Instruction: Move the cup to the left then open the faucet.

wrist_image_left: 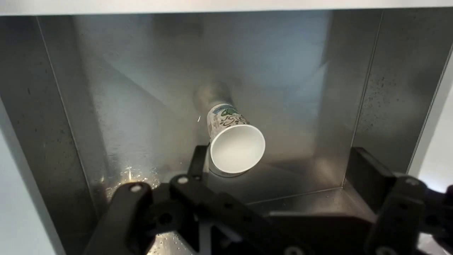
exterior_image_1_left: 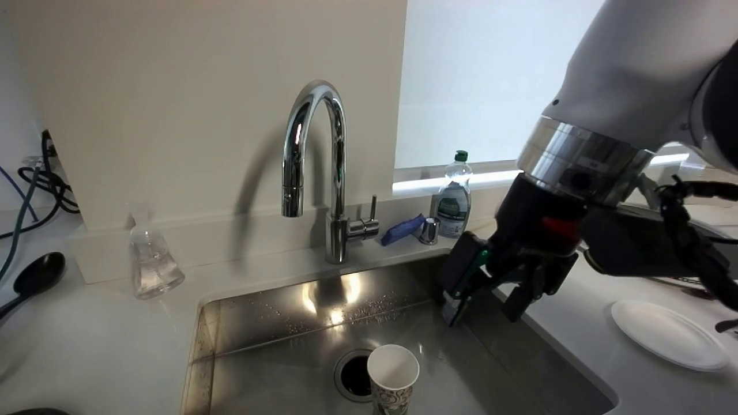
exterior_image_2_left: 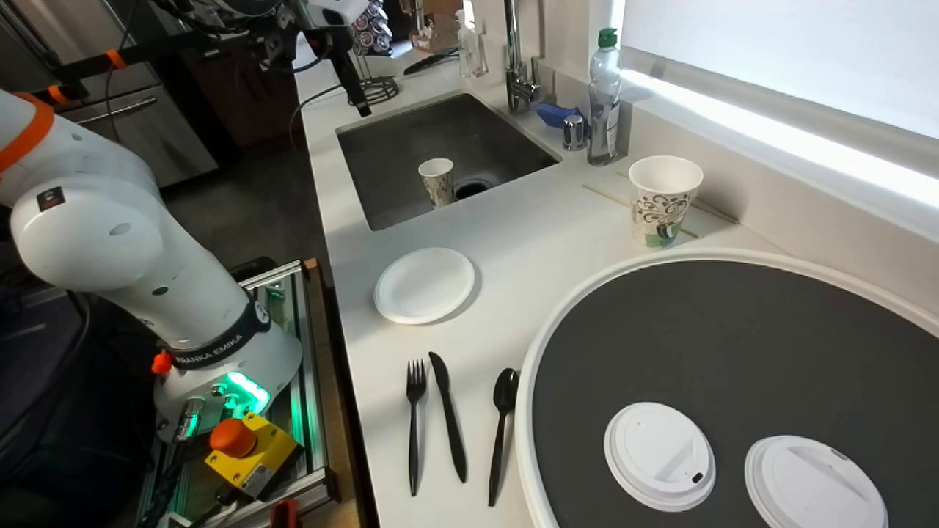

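The cup, white paper with a brown swirl print, stands upright in the steel sink beside the drain (exterior_image_1_left: 353,376). It shows in both exterior views (exterior_image_1_left: 394,372) (exterior_image_2_left: 439,183) and in the wrist view (wrist_image_left: 238,148). The chrome gooseneck faucet (exterior_image_1_left: 338,173) rises behind the sink, its side lever (exterior_image_1_left: 373,207) pointing up; it shows in an exterior view too (exterior_image_2_left: 514,73). My gripper (exterior_image_1_left: 482,311) is open and empty over the sink's right part in that exterior view, apart from the cup. In the wrist view its fingers (wrist_image_left: 279,159) are wide apart, the cup past the left fingertip.
A green-capped soap bottle (exterior_image_1_left: 454,202), a chrome cap (exterior_image_1_left: 429,230) and a blue sponge (exterior_image_1_left: 402,229) stand beside the faucet. A clear pump bottle (exterior_image_1_left: 151,265) is on the counter. A white plate (exterior_image_2_left: 424,286), another paper cup (exterior_image_2_left: 664,194) and a round tray (exterior_image_2_left: 546,330) are there too.
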